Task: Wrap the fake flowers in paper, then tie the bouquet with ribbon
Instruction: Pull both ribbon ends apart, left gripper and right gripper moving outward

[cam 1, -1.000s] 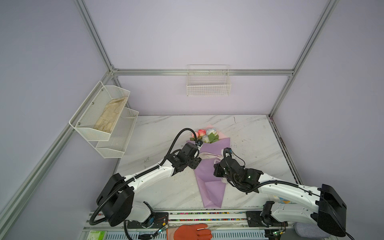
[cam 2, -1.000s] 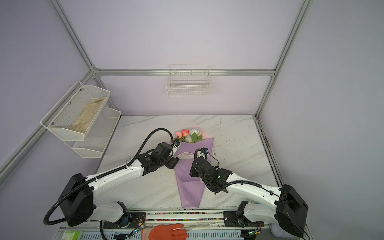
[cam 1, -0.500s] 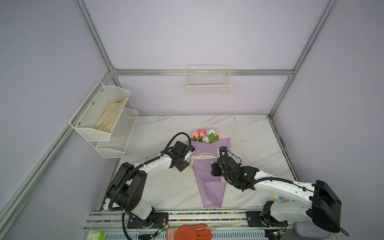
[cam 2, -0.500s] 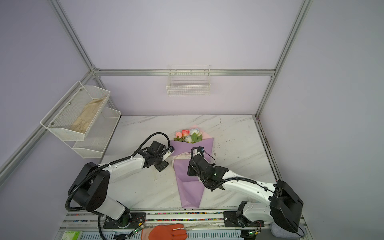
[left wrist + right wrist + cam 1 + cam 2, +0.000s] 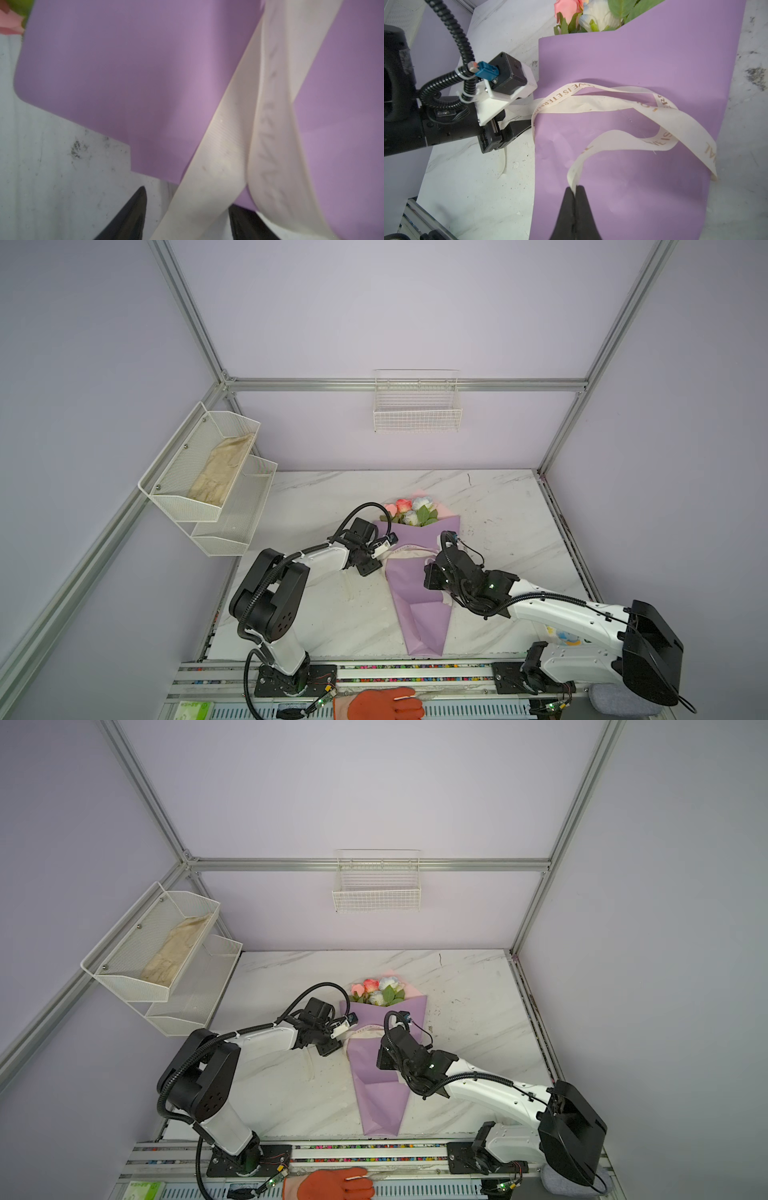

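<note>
Your right gripper (image 5: 574, 188) is clamped on one end of the cream ribbon (image 5: 591, 104). Your left gripper (image 5: 187, 197) stands half spread at the wrap's left edge, with a strand running between its jaws, unpinched. The ribbon lies looped loose over the bouquet (image 5: 419, 572), which lies centre frame in both top views, fake flowers (image 5: 411, 510) uppermost. I judge no knot is formed yet: crossing and tightening remain.
</note>
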You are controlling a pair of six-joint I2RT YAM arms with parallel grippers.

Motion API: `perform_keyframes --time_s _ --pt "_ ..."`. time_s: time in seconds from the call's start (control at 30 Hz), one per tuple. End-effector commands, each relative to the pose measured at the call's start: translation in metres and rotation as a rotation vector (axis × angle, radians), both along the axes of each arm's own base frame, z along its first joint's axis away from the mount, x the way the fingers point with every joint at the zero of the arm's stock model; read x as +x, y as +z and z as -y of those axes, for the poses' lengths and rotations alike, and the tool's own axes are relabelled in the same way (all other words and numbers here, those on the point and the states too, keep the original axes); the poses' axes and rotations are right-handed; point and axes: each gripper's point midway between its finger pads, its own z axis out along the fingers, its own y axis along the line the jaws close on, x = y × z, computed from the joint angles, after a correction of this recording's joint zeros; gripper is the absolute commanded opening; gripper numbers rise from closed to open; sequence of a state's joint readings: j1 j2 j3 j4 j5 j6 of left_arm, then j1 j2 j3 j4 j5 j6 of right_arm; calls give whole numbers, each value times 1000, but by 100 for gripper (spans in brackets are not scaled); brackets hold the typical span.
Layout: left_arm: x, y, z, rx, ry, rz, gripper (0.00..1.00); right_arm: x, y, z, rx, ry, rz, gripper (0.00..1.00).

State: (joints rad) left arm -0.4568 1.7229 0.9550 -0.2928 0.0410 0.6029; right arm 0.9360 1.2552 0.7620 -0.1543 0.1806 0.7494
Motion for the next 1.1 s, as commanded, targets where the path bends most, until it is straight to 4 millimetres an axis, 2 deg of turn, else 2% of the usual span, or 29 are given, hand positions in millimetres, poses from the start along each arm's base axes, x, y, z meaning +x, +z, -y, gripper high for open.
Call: perform_keyframes --time_s 0.0,0.03,0.1,0.23,0.3,0.57,0.67,0.77,0.93,1.07 --pt "8 14 11 -34 -57 -6 40 3 5 3 3 -13 3 0" --pt "5 14 12 -42 -63 -14 27 4 6 4 5 -18 5 0" --pt "2 21 12 -53 -51 -20 14 6 8 9 6 -42 8 0" --pt "-1 38 7 -79 24 -31 0 12 19 30 -6 -122 37 0" --pt "-3 46 4 -99 94 -41 0 17 25 46 -19 -173 54 0" --pt "-34 70 5 -283 324 -182 0 30 50 119 -54 -402 136 0" --pt "-39 76 -10 -284 454 -174 0 31 54 146 -97 -499 154 0" --pt "-49 82 -15 -339 531 -184 0 32 57 172 -135 -599 175 0" --pt "-63 73 -34 -376 743 -217 0 32 69 210 -146 -747 224 0" --pt "-72 71 -56 -426 917 -178 0 34 78 244 -139 -854 248 0"
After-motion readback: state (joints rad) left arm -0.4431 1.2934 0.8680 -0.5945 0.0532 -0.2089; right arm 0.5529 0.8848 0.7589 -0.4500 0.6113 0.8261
